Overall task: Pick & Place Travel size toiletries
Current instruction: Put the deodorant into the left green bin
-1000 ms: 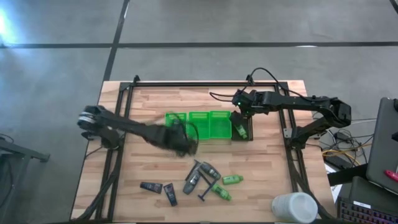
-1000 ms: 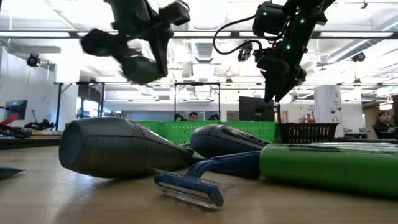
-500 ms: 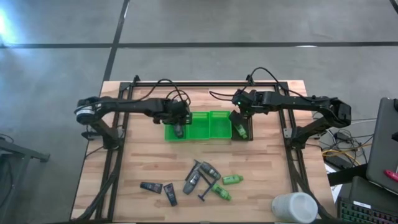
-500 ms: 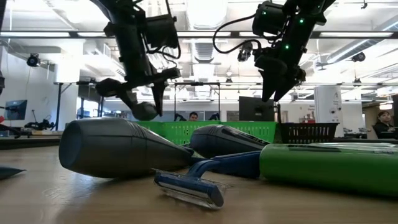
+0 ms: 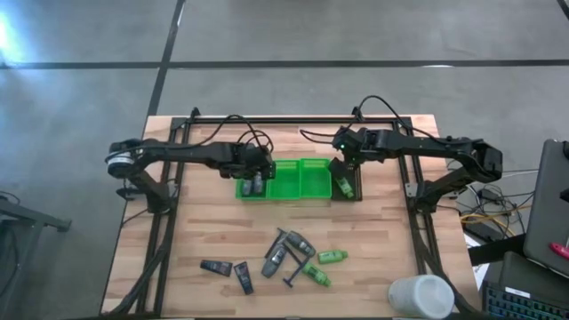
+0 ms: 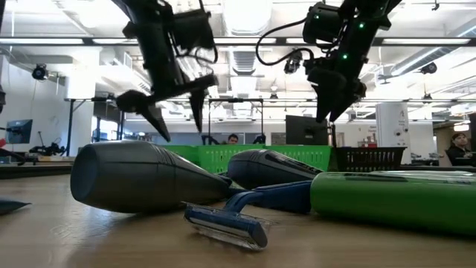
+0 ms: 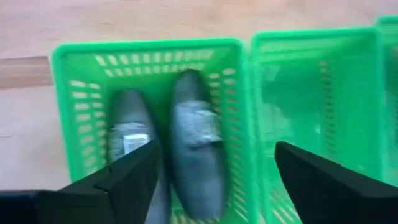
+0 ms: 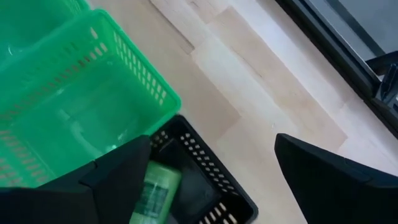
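While the left gripper (image 5: 256,171) hangs over the left end compartment of the green tray (image 5: 286,194), its fingers (image 6: 152,117) are spread apart and hold nothing. Two grey bottles (image 7: 194,149) lie side by side inside that compartment, right under it. The tray's middle compartment looks bare, though the overhead view is too small to be sure. Just right of the tray sits a small black bin (image 8: 205,171) with a green mini bottle (image 8: 152,193) inside. The right gripper (image 5: 340,169) hovers above this bin with its fingers parted and nothing between them. Nearer the front edge of the wooden table (image 5: 382,258) lies a loose cluster of toiletries (image 5: 289,253): dark tubes, grey bottles, green mini bottles and a razor (image 6: 227,223).
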